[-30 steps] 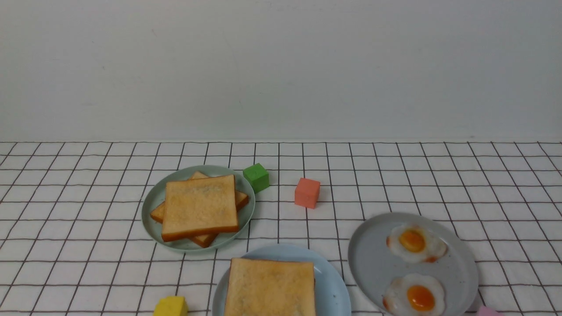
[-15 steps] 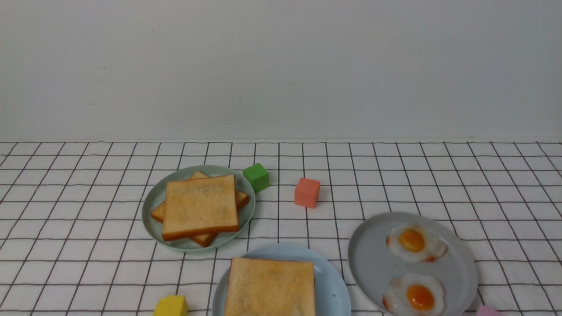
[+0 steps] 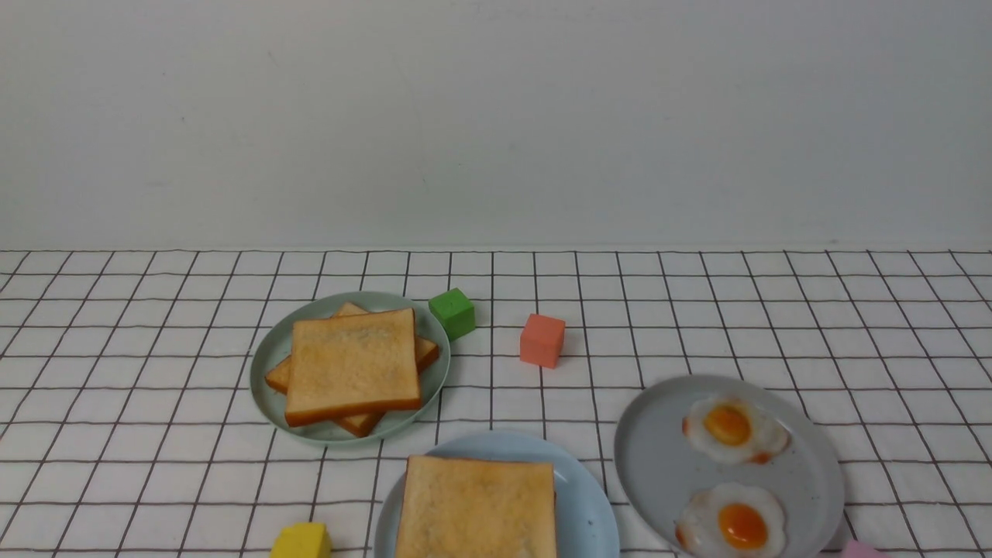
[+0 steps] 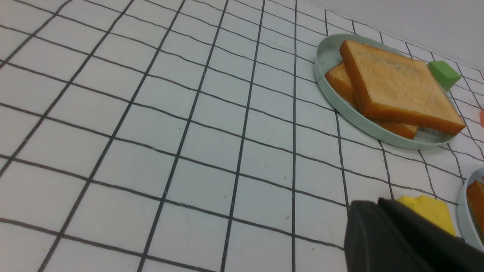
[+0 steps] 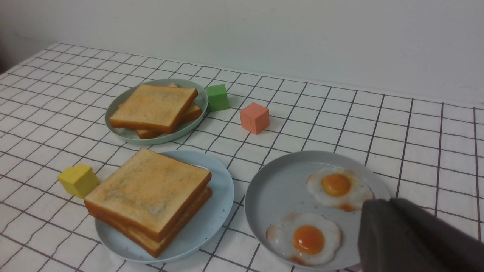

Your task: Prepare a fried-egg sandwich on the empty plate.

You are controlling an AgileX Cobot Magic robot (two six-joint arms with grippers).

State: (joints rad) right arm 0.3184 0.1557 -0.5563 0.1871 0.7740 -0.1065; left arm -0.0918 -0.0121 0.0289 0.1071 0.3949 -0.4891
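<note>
The fried-egg sandwich [image 5: 149, 198] is two toast slices stacked flush on the pale blue plate [image 5: 221, 189]. What lies between the slices hardly shows. In the front view its top slice [image 3: 477, 504] sits at the bottom edge on that plate [image 3: 585, 496]. Neither gripper appears in the front view. My left gripper [image 4: 372, 204] is shut and empty, low over the cloth just in front of a yellow cube [image 4: 431, 211]. My right gripper [image 5: 383, 204] is shut and empty held high in front of the grey plate [image 5: 280, 185] with its two fried eggs [image 5: 336, 187].
A pale green plate [image 3: 267, 353] at centre left carries spare toast slices [image 3: 353, 364]. A green cube [image 3: 453, 312] and a salmon cube [image 3: 542, 339] stand behind the plates. A yellow cube [image 3: 302, 540] and a pink block [image 3: 860, 550] sit at the front edge.
</note>
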